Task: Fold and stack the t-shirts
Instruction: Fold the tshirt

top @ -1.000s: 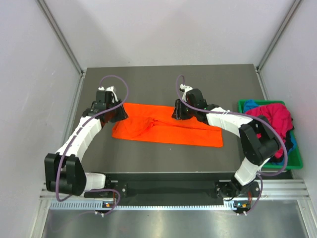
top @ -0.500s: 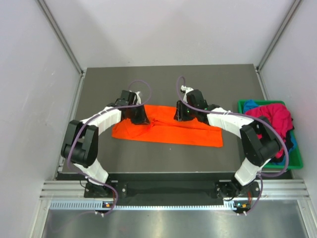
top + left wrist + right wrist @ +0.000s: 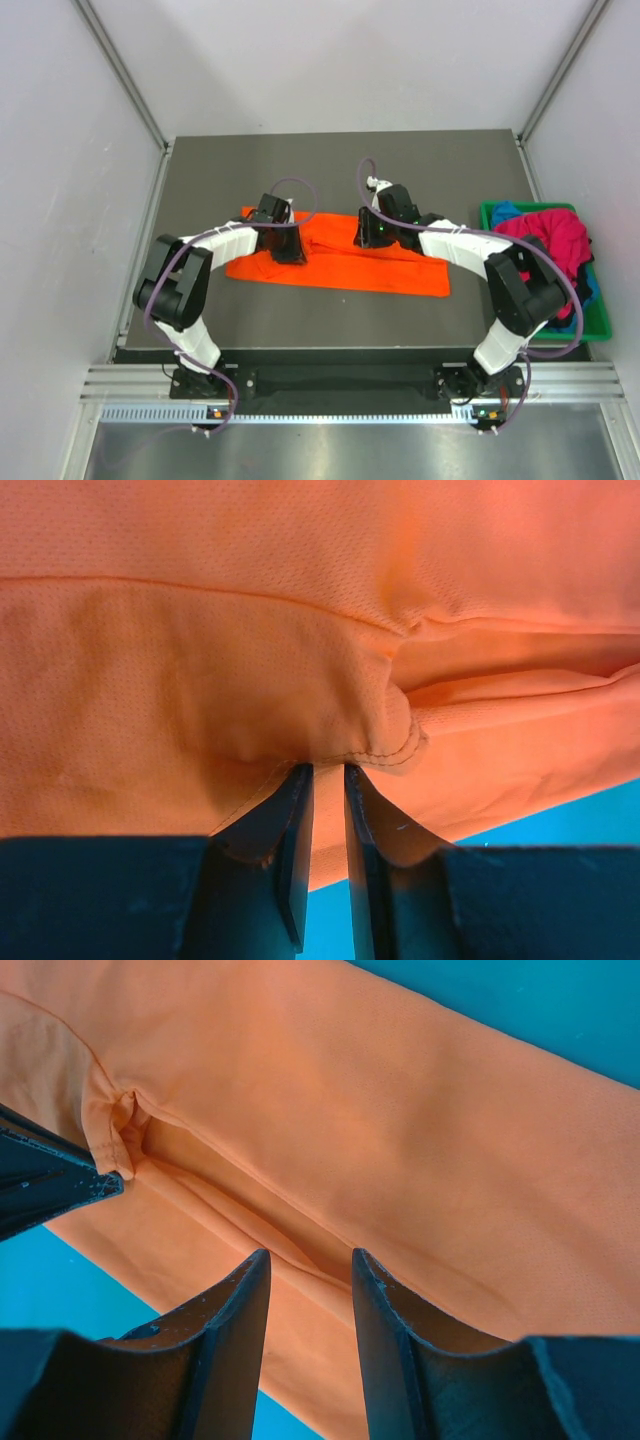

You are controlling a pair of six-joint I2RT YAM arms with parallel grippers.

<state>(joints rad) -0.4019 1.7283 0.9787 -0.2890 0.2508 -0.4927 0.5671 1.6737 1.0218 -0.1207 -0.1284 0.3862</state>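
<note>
The orange t-shirt [image 3: 370, 268] lies flat across the middle of the table [image 3: 330, 320], the left gripper [image 3: 328, 772] sits at a fold of it with its fingers part open, the right gripper [image 3: 310, 1255] hangs over it with its fingers apart, and the red t-shirt [image 3: 555, 240] and the blue t-shirt [image 3: 505, 212] sit in the green bin [image 3: 598, 325].
</note>
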